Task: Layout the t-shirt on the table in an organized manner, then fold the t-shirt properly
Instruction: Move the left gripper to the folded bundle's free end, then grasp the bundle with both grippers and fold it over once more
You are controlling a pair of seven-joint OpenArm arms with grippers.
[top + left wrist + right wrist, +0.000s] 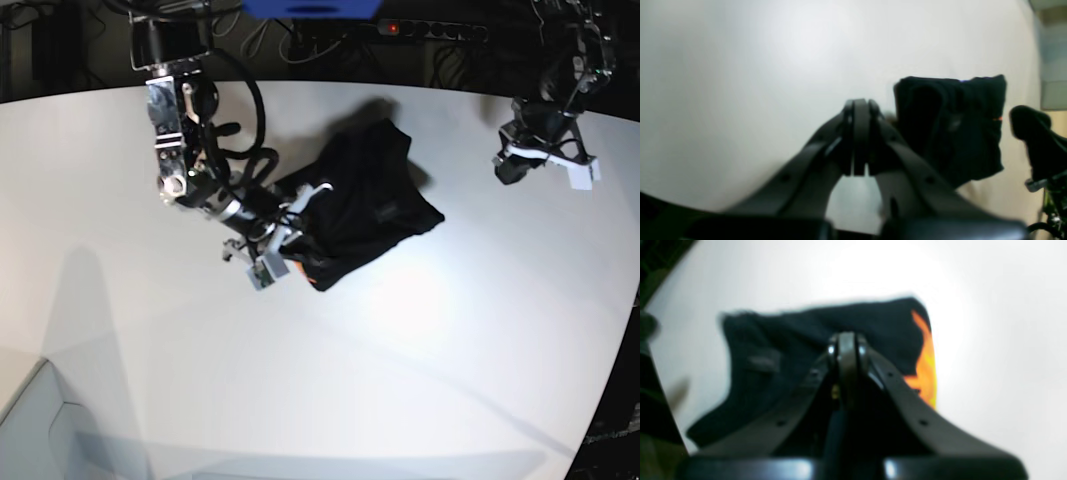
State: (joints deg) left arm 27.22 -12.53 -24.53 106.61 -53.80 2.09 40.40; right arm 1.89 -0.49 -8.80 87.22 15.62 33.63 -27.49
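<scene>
Since the t-shirt [365,205] is limp and light, I'd pinch a hem corner; both my right gripper [846,346] and left gripper [860,110] are closed empty.

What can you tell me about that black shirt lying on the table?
The shirt is soft black cloth, bunched into a rough folded heap instead of spread flat, near the middle of the white table. An orange patch shows along one edge, seen best from the right wrist camera. The right claw, its jaws shut, is over that orange end; whether it grips cloth is unclear. The left claw is shut and apart from it.
</scene>
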